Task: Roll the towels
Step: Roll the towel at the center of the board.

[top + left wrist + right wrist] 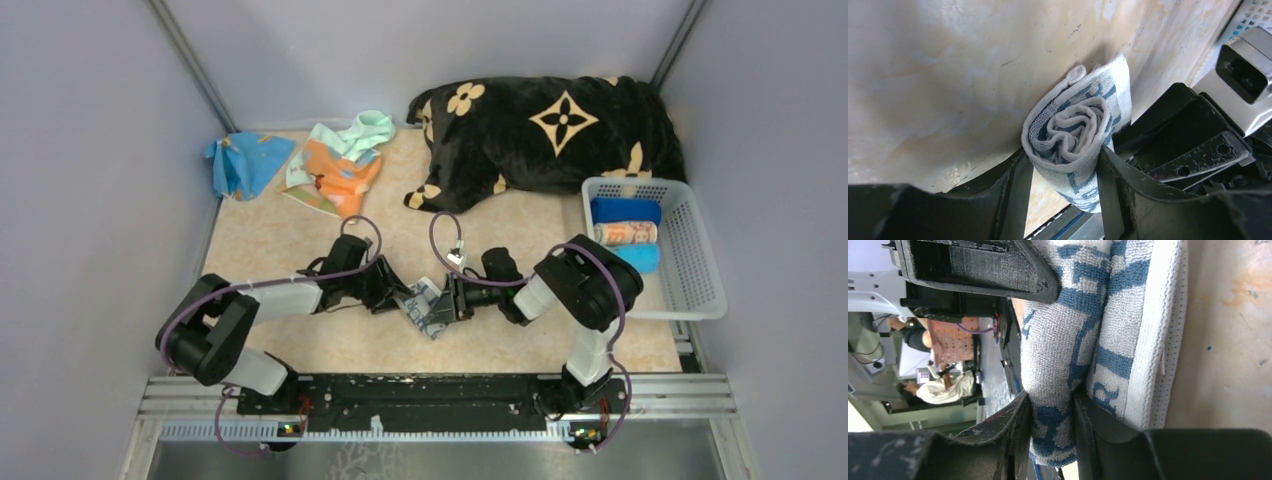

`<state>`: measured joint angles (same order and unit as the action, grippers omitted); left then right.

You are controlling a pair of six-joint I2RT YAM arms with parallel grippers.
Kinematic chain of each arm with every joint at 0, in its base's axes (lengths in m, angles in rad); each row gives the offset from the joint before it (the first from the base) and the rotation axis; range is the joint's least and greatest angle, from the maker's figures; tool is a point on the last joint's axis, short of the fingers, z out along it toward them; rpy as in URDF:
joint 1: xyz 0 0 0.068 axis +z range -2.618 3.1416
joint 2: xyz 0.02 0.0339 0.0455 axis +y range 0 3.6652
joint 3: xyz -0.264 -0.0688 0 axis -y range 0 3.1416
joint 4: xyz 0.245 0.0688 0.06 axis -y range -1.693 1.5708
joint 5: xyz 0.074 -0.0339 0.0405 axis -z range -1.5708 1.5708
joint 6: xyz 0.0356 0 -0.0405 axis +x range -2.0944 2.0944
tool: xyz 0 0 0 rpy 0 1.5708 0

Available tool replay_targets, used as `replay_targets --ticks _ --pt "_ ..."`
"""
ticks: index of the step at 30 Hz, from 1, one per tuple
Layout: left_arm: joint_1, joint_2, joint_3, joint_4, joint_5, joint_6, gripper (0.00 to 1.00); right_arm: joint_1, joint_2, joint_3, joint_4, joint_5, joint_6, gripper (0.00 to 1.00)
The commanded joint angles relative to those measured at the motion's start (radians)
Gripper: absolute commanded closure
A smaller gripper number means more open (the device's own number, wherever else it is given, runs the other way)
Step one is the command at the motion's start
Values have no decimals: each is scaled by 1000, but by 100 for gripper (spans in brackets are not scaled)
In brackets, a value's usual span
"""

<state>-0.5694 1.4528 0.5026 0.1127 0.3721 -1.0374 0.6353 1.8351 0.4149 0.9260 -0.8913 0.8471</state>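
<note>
A black plush blanket (545, 135) with beige flower motifs lies bunched at the far side of the pale bench (270, 245). A white slotted basket (697, 268) stands just beside it, at the right edge.

No text, label, brand or number can be read anywhere. The blue marks woven into the rolled towel (1108, 315) at the near middle may be letters — too close and too cropped to tell.

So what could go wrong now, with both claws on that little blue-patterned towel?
The blue-patterned towel is rolled loosely at its core, so it could spring open if the left gripper lets go. The right gripper pinches only one fold, so pulling might unwind the outer layer.
</note>
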Motion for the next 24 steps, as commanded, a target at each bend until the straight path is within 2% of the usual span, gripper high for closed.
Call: replay_targets --ticks 1,7,10,13,17,24 --pt "-35 47 23 -27 -26 -3 47 0 -116 28 -270 82 -140 64" --pt "-65 66 70 -164 -142 29 47 43 -396 113 -743 361 -351 48" --pt "-73 74 98 -212 -178 41 47 135 -525 192 -956 596 -443 43" --pt "-80 81 122 -246 -206 47 46 241 -603 268 -1087 800 -488 40" --pt "-82 94 136 -265 -218 47 45 384 -591 342 -1152 1008 -531 39" --pt "-82 117 136 -278 -223 38 44 595 -409 457 -1183 1278 -580 39"
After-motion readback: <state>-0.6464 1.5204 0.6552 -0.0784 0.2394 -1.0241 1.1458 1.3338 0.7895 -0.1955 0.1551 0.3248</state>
